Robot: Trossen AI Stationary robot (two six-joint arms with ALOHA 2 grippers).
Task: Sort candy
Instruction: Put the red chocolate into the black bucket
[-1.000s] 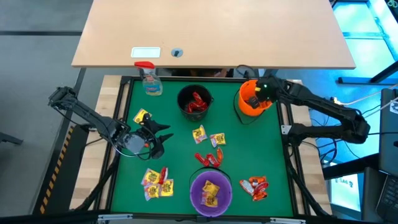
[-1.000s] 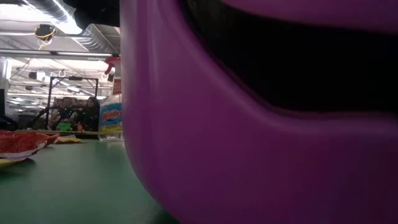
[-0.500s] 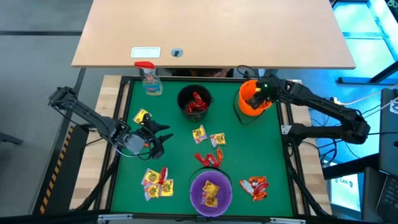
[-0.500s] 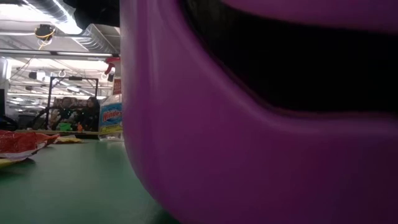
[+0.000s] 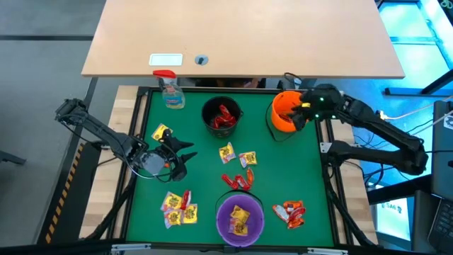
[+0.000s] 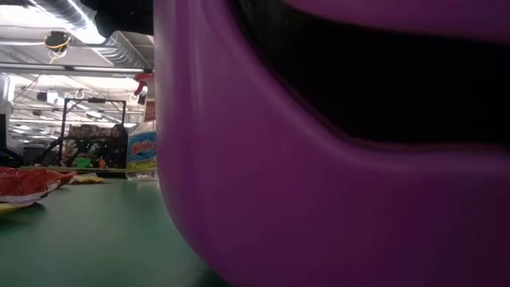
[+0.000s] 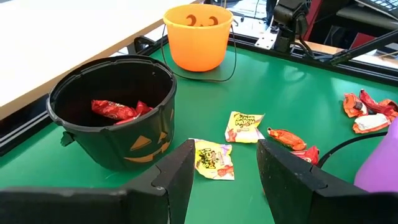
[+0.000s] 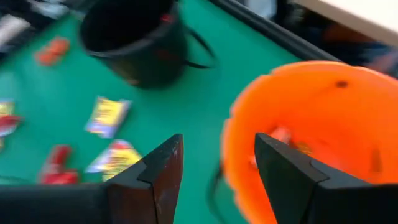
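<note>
Right hand (image 5: pixel 303 113) open, empty, over orange bucket (image 5: pixel 285 113), left hand (image 5: pixel 185 157) open, empty, candy (image 7: pixel 213 158) print unreadable

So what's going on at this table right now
A two-armed robot is sorting small wrapped candy packets into pumpkin-style buckets. The right end effector is open and empty at the rim of the orange plastic bucket, which holds a few packets. The left end effector waits open over the green mat, near loose yellow packets. Red packets sit in the black bucket, yellow ones in the purple bucket.
</note>
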